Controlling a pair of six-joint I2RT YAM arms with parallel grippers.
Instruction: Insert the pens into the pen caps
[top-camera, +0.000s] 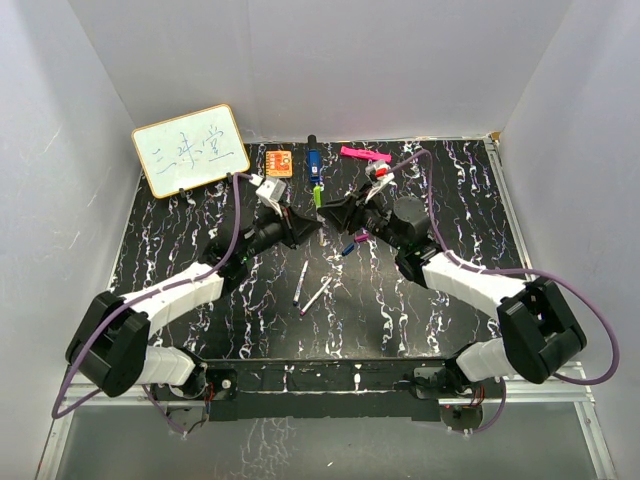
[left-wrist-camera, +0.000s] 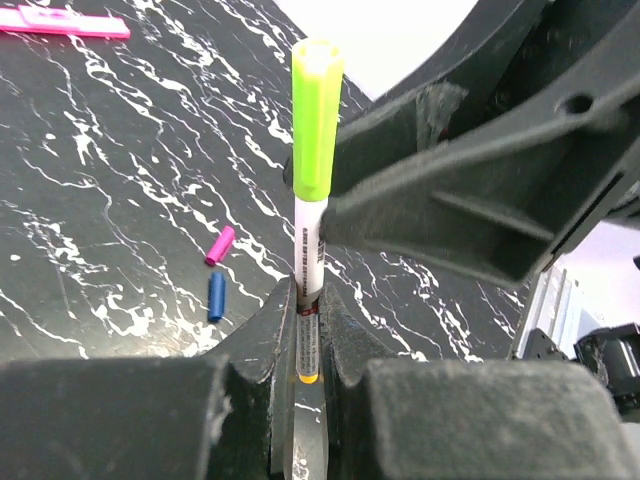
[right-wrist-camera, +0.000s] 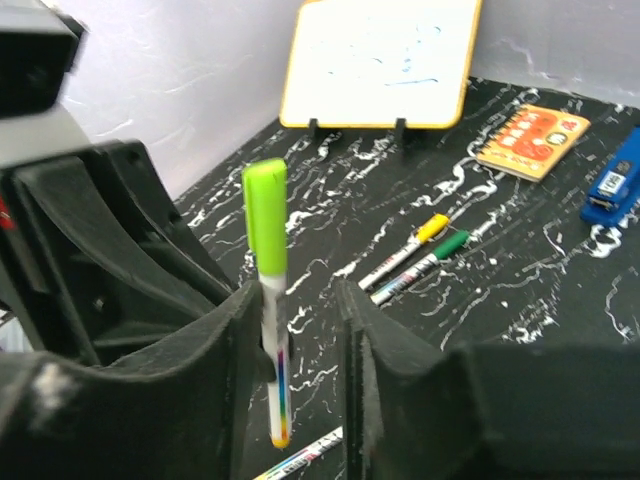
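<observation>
while gripped, pen (left-wrist-camera: 310, 250) wears lime cap (left-wrist-camera: 316, 120)

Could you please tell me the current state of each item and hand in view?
Lime-capped pen, upright, cap on.
Left hand, shut on lime-capped pen.
Right hand, open around that pen.
Magenta cap, loose, lying flat.
Blue cap, loose, lying flat.
Yellow-capped pen, lying, cap on.
Green-capped pen, lying, cap on.

A white pen (left-wrist-camera: 311, 250) stands upright, clamped between the left fingers (left-wrist-camera: 260, 340) at the near edge, a lime-green cap (left-wrist-camera: 316, 120) on its top. The right fingers (left-wrist-camera: 450, 200) touch it from the right. On the desk (left-wrist-camera: 120, 180) to the left lie a pink cap (left-wrist-camera: 219, 245) and a blue cap (left-wrist-camera: 216, 296) close together, and far left a pink box cutter.
</observation>
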